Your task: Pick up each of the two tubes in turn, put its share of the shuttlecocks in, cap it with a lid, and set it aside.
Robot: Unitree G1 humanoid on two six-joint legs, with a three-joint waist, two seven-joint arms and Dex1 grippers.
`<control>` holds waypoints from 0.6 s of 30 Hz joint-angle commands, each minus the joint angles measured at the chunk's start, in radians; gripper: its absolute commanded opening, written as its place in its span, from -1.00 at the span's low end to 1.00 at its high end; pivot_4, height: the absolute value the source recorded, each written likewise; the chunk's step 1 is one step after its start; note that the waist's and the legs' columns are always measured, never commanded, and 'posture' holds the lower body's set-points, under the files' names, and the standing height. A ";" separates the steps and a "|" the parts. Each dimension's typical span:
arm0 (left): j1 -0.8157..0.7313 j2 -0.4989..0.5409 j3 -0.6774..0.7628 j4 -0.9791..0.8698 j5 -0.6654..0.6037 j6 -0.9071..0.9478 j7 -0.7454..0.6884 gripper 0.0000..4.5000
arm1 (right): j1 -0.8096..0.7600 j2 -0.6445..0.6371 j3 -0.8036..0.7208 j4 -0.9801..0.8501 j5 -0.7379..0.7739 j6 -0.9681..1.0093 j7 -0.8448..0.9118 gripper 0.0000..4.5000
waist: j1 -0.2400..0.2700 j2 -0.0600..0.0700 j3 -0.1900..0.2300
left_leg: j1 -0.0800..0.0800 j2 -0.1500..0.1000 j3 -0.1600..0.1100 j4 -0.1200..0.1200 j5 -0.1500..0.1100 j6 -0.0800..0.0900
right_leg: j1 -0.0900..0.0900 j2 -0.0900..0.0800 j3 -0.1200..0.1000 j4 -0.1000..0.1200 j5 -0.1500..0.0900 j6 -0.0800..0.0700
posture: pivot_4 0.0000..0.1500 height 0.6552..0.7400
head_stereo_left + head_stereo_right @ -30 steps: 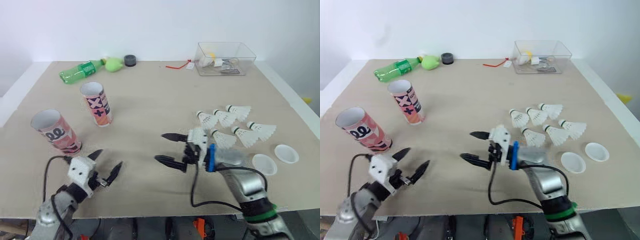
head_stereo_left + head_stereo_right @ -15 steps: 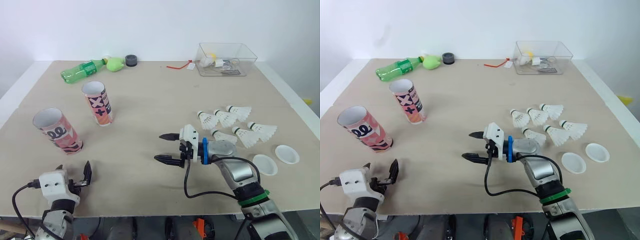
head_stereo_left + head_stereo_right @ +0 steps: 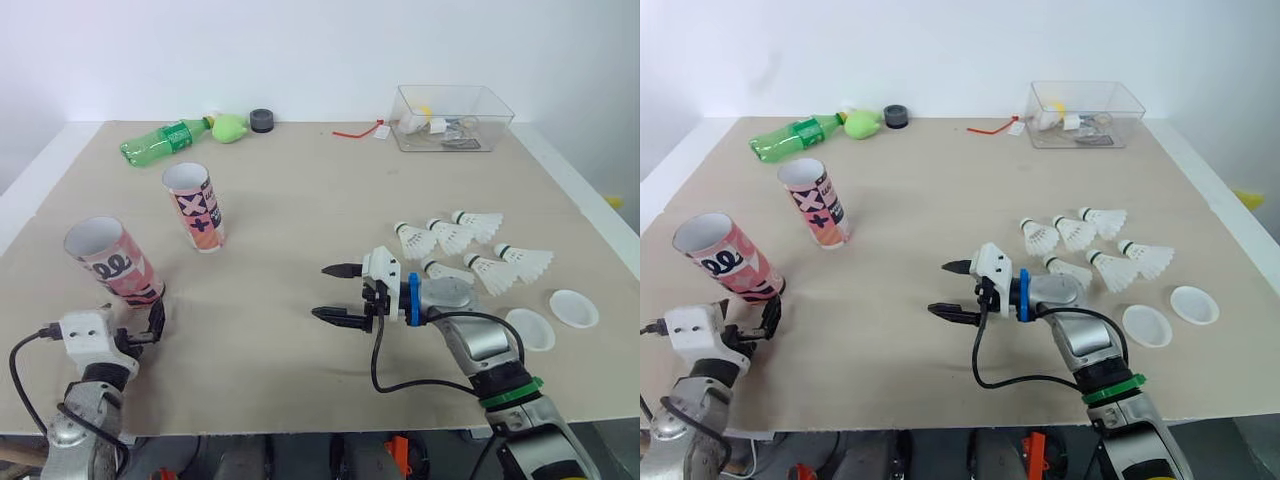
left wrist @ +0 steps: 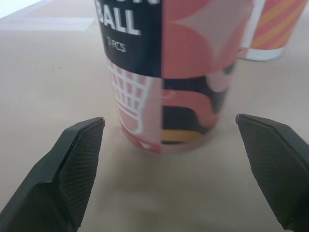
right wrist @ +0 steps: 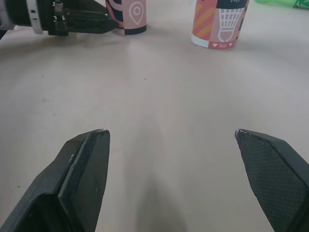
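Left wrist view: the left gripper (image 4: pixel 169 119) is wide open, facing the foot of the nearer tube (image 4: pixel 169 72).
That tube stands just ahead of the spread fingers, untouched. The right gripper (image 3: pixel 320 291) hovers mid-table (image 3: pixel 300 190), jaws apart and empty. The second tube (image 3: pixel 195 207) stands farther back. Six shuttlecocks (image 3: pixel 445 237) lie on the right side, with two lids (image 3: pixel 528 329) near them.

The nearer tube (image 4: pixel 164 72) reads "BALL" and "PCS"; the farther tube (image 3: pixel 195 208) bears an X and a plus sign.
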 commanded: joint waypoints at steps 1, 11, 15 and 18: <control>-0.050 0.050 0.033 0.051 -0.030 0.004 -0.043 1.00 | 0.002 -0.002 -0.024 -0.051 0.006 -0.002 -0.013 0.98 | -0.001 0.000 0.000 | 0.000 0.000 0.000 0.000 0.000 0.000 | 0.000 0.000 0.000 0.000 0.000 0.000 | 1.00 1.00; -0.174 0.137 0.018 0.304 -0.057 -0.022 -0.210 1.00 | 0.001 -0.021 -0.030 -0.054 0.002 -0.005 -0.023 0.98 | 0.000 0.000 0.000 | 0.001 0.000 0.002 0.000 0.000 0.000 | 0.000 -0.001 0.000 0.000 0.001 -0.001 | 1.00 1.00; -0.208 0.164 0.004 0.381 -0.036 -0.068 -0.258 0.89 | 0.005 -0.028 -0.033 -0.062 0.004 -0.004 -0.026 0.99 | 0.000 0.002 -0.001 | 0.002 0.001 0.002 0.000 0.001 -0.001 | 0.000 -0.002 0.000 0.001 0.001 -0.001 | 1.00 1.00; -0.220 0.178 -0.015 0.405 -0.028 -0.088 -0.301 0.43 | 0.014 -0.037 -0.038 -0.074 0.010 -0.001 -0.027 1.00 | 0.000 0.002 -0.001 | 0.002 0.003 0.002 0.000 0.001 -0.002 | 0.000 -0.002 -0.002 0.001 0.001 -0.001 | 1.00 1.00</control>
